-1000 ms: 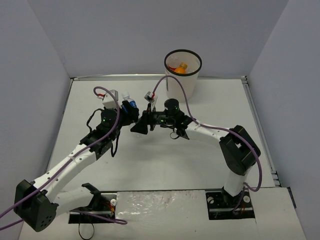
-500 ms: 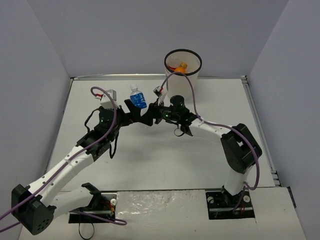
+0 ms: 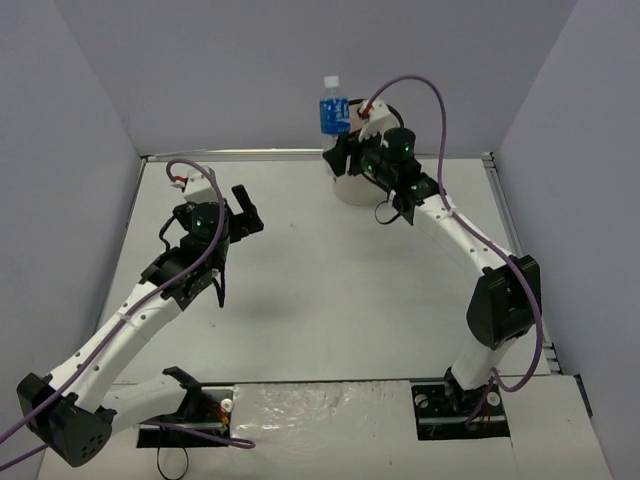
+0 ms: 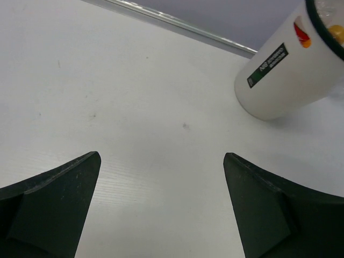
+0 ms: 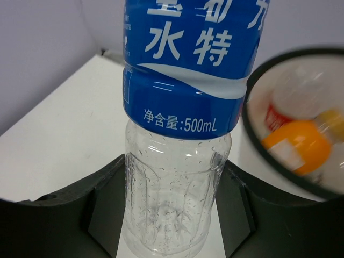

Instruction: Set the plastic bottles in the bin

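Note:
My right gripper (image 3: 339, 143) is shut on the lower body of a clear plastic bottle with a blue label (image 3: 334, 110), held upright in the air at the left edge of the white bin (image 3: 349, 188). In the right wrist view the bottle (image 5: 180, 140) sits between the gripper (image 5: 174, 164) fingers, just left of the bin's black rim (image 5: 248, 134). Inside the bin lie an orange bottle (image 5: 297, 146) and a red-labelled one (image 5: 279, 115). My left gripper (image 3: 246, 211) is open and holds nothing, hovering over bare table. From the left wrist view (image 4: 161, 157) the bin (image 4: 279, 75) stands at the upper right.
The right arm reaches across the bin's front and hides most of its rim in the top view. Grey walls close the table at the back and both sides, with a metal strip (image 3: 250, 155) along the far edge.
The left gripper let go of the blue-label bottle, opened wide and drew back to the left. The right gripper took the bottle and carried it up and back to the bin.

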Motion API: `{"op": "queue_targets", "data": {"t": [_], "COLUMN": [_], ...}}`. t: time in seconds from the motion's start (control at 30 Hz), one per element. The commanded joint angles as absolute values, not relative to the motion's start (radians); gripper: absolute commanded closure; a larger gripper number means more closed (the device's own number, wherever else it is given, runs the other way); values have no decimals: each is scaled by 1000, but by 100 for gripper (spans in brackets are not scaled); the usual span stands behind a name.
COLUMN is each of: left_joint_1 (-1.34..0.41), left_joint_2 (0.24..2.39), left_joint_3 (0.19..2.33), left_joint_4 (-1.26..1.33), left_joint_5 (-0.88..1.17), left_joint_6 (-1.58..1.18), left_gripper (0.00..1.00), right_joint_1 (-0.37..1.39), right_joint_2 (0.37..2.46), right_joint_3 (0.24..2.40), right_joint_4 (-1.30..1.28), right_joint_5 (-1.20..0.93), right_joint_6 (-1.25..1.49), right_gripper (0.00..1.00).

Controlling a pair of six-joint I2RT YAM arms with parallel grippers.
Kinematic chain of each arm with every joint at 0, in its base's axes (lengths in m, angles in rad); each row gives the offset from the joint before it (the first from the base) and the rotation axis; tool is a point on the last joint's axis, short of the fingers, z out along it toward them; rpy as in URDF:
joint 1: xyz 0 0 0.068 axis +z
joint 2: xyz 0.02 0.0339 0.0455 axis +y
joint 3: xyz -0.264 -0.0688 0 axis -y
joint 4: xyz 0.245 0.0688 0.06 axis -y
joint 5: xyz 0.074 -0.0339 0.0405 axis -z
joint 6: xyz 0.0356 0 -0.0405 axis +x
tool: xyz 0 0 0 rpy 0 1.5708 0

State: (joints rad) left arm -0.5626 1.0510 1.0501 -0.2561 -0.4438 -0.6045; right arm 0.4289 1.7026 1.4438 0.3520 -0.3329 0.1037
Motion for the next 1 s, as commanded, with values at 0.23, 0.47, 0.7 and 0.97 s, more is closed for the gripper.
{"op": "queue_targets", "data": {"t": [0.23,0.47,0.7,0.97], "left_joint_1": [-354,-330,-318,-316], "left_joint_2": [1146,1156,1162,1137], "left_joint_3": [1102,1103,1097,1078], "left_joint_4": [-329,-376,-417,-422], "left_joint_5": [-332,-386,-383,-391], "left_joint_6": [-632,-617,-620,-615], "left_gripper": [3,3,3,3], "right_joint_1": [254,227,229,228], "right_joint_2": [2052,2204,2193,2094], "right_joint_3": [2015,2189,2136,2035], "right_joint_4": [356,285,284,291], "right_joint_5": [-263,-318,-325,-398], "right_joint_6": [-21,-20,-32,-29], "right_gripper": [75,65,49,47]}}
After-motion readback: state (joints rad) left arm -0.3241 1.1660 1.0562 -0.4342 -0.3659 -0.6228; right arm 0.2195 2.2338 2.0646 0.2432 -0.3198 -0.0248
